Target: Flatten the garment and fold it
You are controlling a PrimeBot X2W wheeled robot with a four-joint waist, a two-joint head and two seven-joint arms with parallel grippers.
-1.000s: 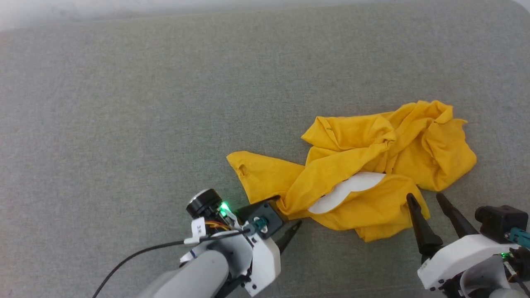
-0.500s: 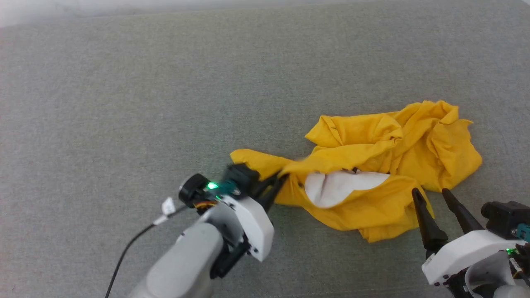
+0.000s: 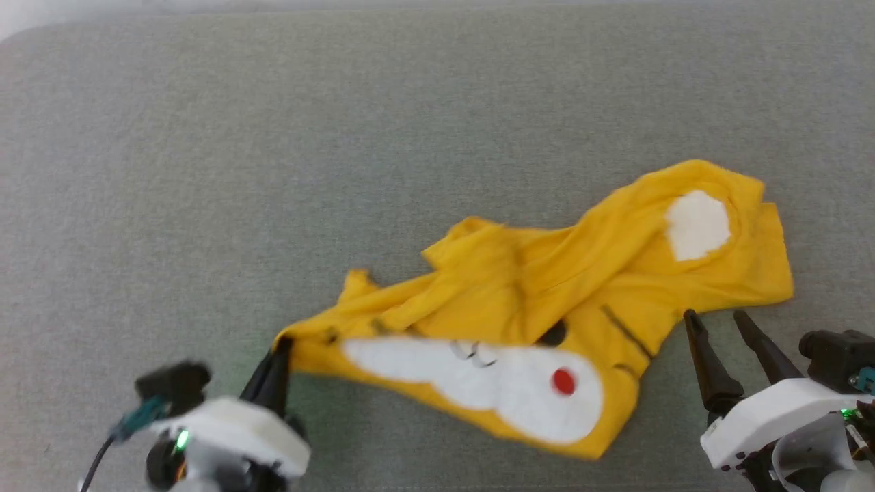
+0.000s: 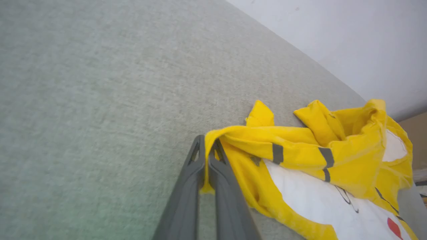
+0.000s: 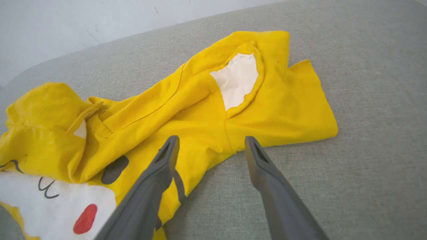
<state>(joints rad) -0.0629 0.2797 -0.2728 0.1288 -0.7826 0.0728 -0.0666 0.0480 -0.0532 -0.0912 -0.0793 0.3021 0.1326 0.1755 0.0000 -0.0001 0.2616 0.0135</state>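
Observation:
The garment (image 3: 519, 301) is a bright yellow T-shirt with a white muzzle, a red cheek dot and black stripes, stretched out but still wrinkled across the grey fabric surface (image 3: 273, 137). My left gripper (image 3: 281, 347) at the lower left is shut on the garment's left edge; in the left wrist view yellow cloth (image 4: 300, 146) is pinched between its fingers (image 4: 193, 176). At the lower right my right gripper (image 3: 718, 318) stands open just beside the garment's right edge, and in the right wrist view its left finger lies over the cloth (image 5: 206, 110) with nothing held.
The grey fabric surface spreads wide to the left and far side of the garment. A pale wall (image 5: 100, 16) runs along its far edge.
My left gripper shut on the garment's edge and pulled it left and toward me, spreading the bunched cloth so the printed face shows. The right gripper stayed still and open.

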